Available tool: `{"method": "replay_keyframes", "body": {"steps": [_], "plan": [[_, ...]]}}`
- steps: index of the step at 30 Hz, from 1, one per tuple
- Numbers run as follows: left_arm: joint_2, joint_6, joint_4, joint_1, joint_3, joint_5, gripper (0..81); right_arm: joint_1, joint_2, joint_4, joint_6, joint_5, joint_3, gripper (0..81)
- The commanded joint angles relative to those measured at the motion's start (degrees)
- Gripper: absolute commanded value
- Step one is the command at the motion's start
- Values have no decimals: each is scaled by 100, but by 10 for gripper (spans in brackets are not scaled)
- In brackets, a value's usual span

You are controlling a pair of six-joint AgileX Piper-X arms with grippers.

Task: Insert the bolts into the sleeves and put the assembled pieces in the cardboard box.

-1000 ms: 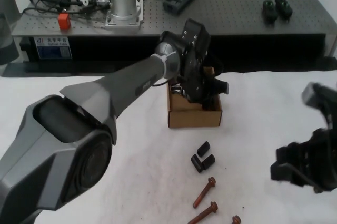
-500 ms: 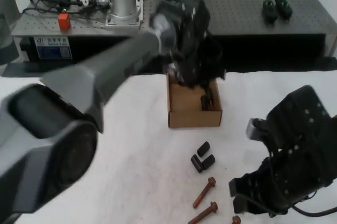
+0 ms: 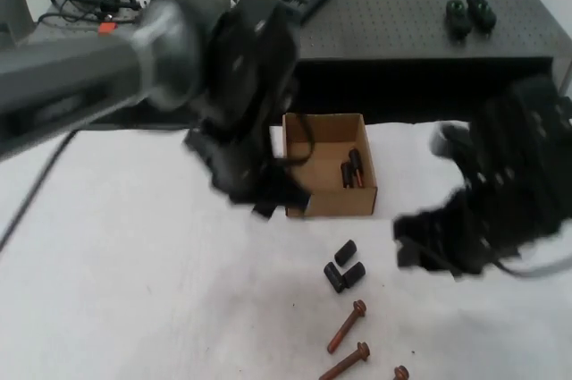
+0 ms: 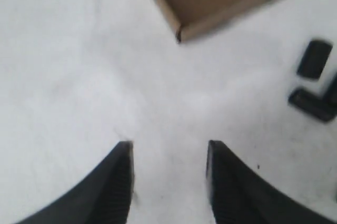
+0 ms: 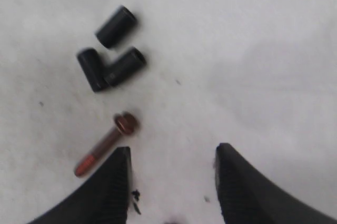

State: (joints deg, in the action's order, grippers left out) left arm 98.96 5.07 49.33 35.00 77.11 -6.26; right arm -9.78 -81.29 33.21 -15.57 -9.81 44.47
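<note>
Okay, your left gripper [image 4: 168, 147] is hovering over the white table [image 3: 125, 291], just beside the near left corner of the cardboard box [image 3: 331, 202]. Its fingers are spread apart and pinching nothing. Your right gripper [image 5: 172, 150] is hanging on the right side, above the table and to the right of the loose parts. Its fingers are also spread wide and carrying nothing.

The box is sitting open in the middle, toward the far edge of the white cover. Two dark pieces [image 3: 350, 170] are lying side by side by its right wall; can't tell whether bolts are sitting inside them.

Three loose sleeves [image 3: 354, 274] are lying on the table just near of the box. One is lying alone and the other two are touching at an angle. Nearer again, three copper-coloured bolts [image 3: 346, 325] are lying bare on the table, none in a sleeve, and the nearest one is being cut off at the edge. In the right wrist view, one bolt is lying just beside the touching pair of sleeves, head pointing toward them.

Far behind, a dark perforated board [image 3: 402, 13] is carrying cables and small black parts.
</note>
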Motion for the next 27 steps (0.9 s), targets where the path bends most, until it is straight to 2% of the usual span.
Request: {"method": "replay_keyframes", "body": {"steps": [1,4,10,15,19,23,27], "plan": [[-840,203,-547,11,-934,-86,330,-189,-600,187,586,81,1010,372],[-1416,345,-796,11,-1720,-11,330,-421,-1337,902,1289,268,1929,372],[-2058,387,-783,11,-2435,90,330,-943,-2716,2126,2261,729,3420,372],[-2181,387,-741,11,-2586,90,330,-1319,-3220,2279,2468,832,3741,372],[-2181,348,-698,11,-2585,90,330,-1508,-3449,2255,2550,1248,3739,370],[-2181,317,-698,11,-2585,90,330,-1571,-3632,2149,2550,1290,3739,297],[-2181,105,-698,11,-2585,292,330,-1567,-3665,2188,2550,1310,3739,141]]}}
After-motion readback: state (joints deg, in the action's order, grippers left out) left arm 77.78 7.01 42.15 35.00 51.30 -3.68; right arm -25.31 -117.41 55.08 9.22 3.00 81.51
